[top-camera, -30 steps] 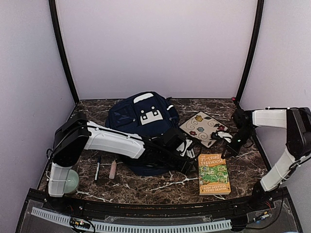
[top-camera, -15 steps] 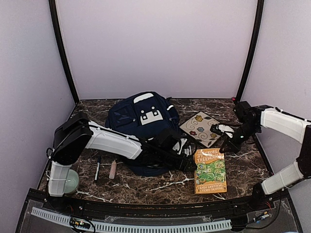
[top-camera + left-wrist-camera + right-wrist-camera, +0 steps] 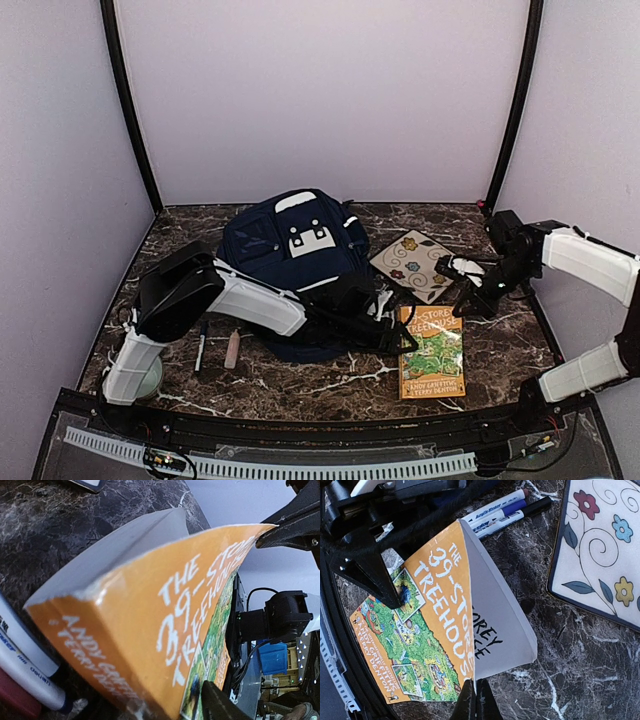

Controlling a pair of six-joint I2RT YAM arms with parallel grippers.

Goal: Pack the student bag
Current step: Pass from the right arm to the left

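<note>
The navy student bag (image 3: 295,250) lies at the back middle of the table. An orange paperback, "The 39-Storey Treehouse" (image 3: 432,352), lies to its right. My right gripper (image 3: 475,690) is shut on the outer corner of the book's front cover (image 3: 445,605) and holds it raised, so the white title page (image 3: 500,625) shows. My left gripper (image 3: 398,335) is at the book's spine. One of its fingers (image 3: 220,705) rests on the cover; the other is hidden. The book fills the left wrist view (image 3: 150,610).
A flower-patterned white board (image 3: 418,262) lies behind the book and also shows in the right wrist view (image 3: 605,550). Markers (image 3: 505,510) lie by the book's spine. A pen (image 3: 201,350), a pink stick (image 3: 233,348) and a round green item (image 3: 150,375) lie front left.
My right gripper has risen and now pinches the book's lifted cover. The book has shifted left and turned a little. My left arm has reached further right.
</note>
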